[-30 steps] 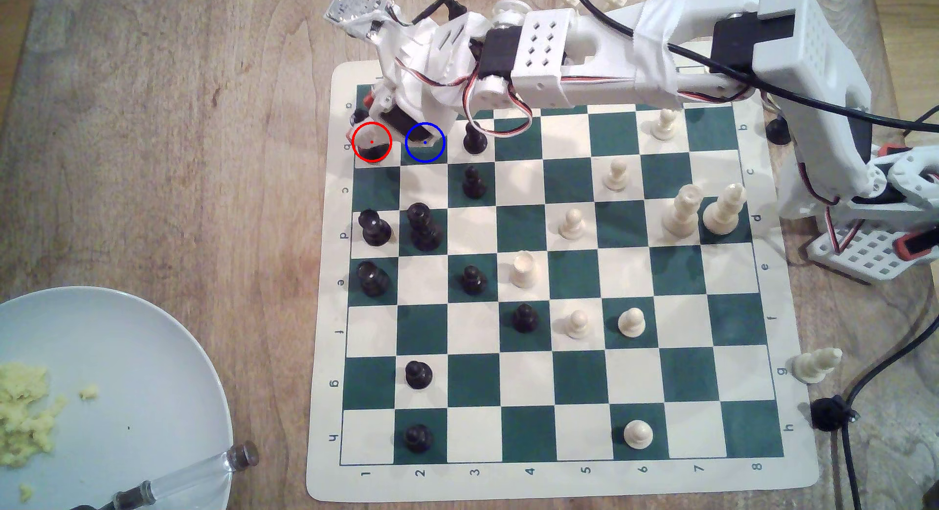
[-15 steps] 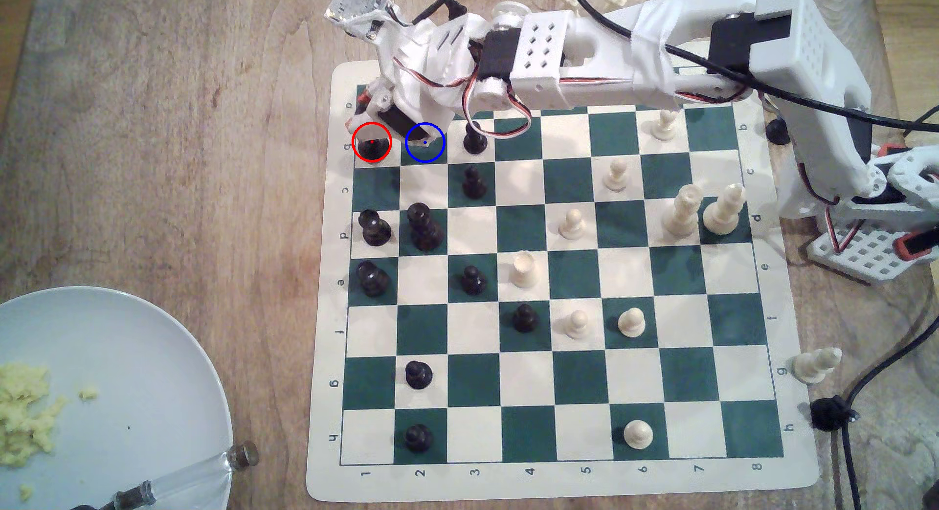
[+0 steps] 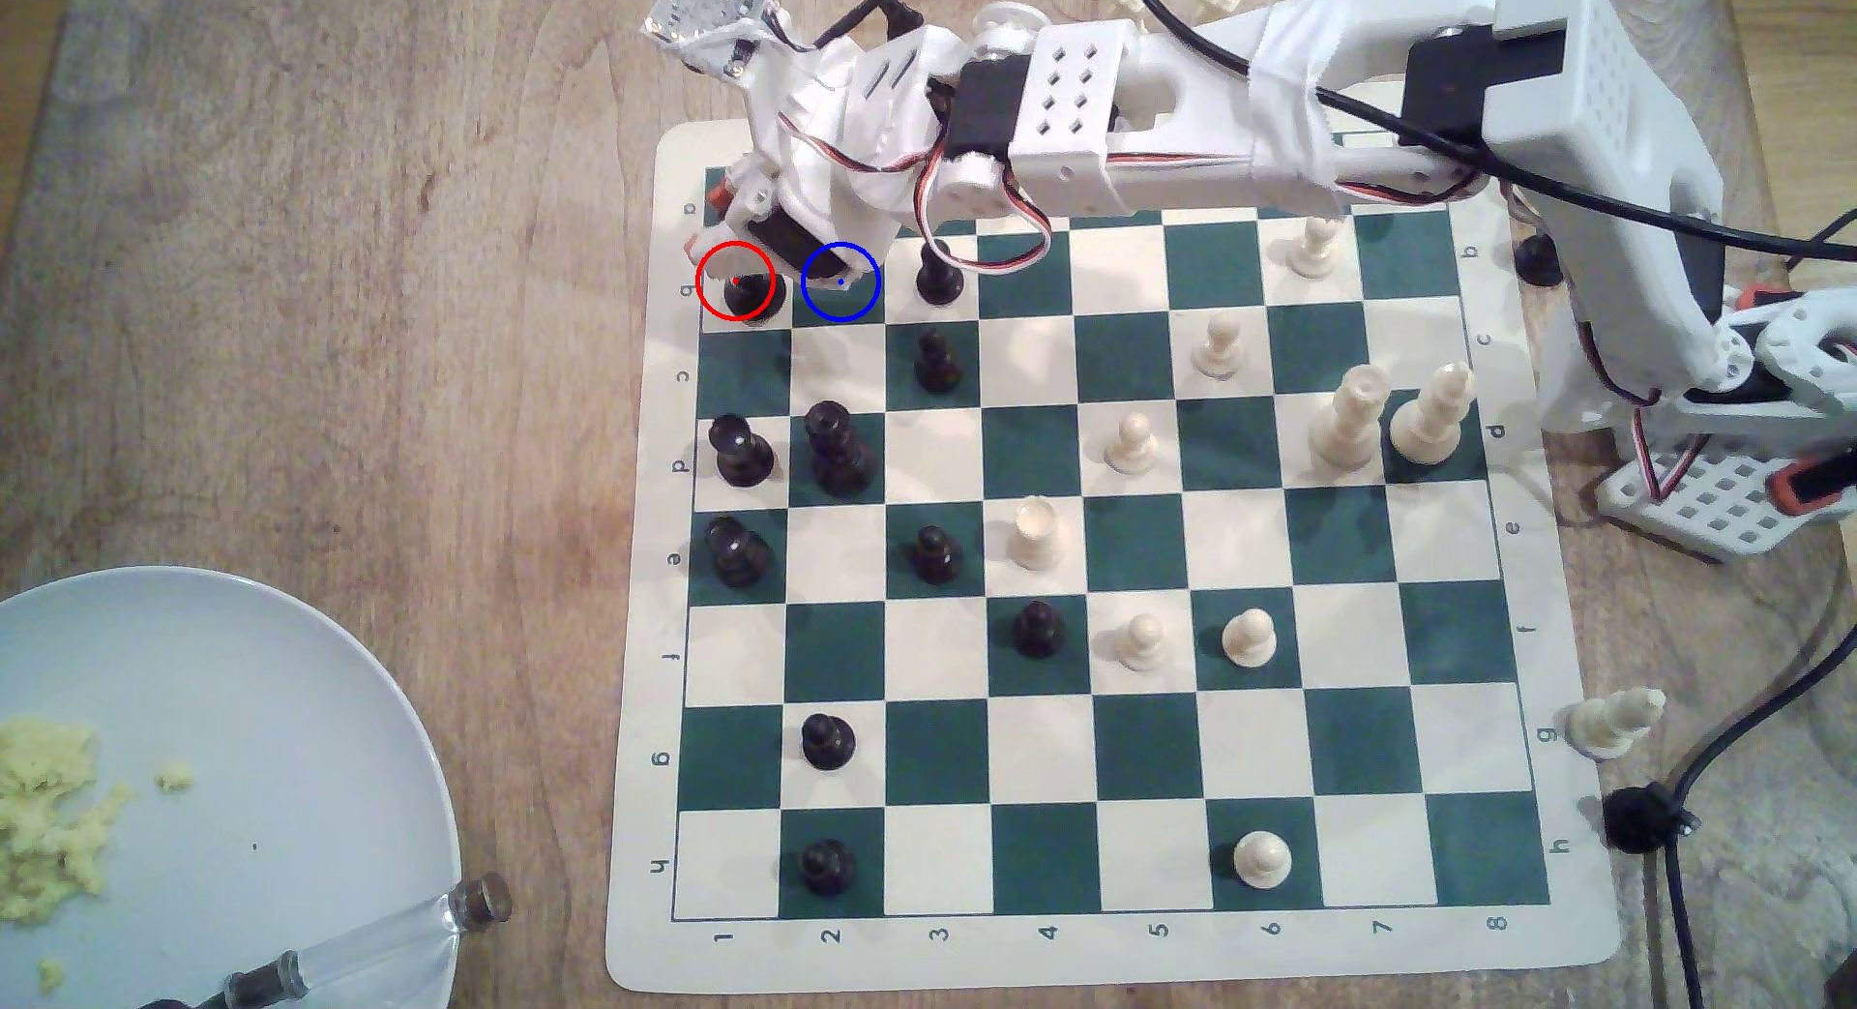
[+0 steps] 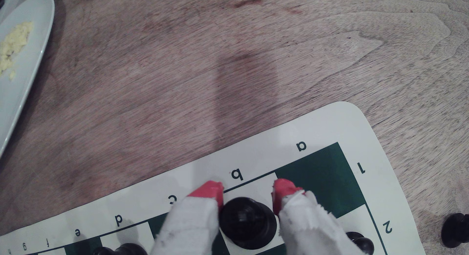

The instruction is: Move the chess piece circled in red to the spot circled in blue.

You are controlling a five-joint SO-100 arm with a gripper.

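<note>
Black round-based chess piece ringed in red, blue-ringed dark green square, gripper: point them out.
black round-based chess piece (image 4: 247, 225): wrist view, its rounded top.
blue-ringed dark green square (image 3: 826, 304): exterior view, bare green inside the ring.
gripper (image 4: 248, 189): wrist view, midway between the red fingertips.

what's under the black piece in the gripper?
The black piece stands on a cream square by the "b" label, between the gripper's red fingertips. Its base hides the square's middle.

Black piece inside red circle

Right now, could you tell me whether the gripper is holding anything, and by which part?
The gripper straddles the black chess piece, red fingertips on either side of its top; a firm grip cannot be told.
</note>
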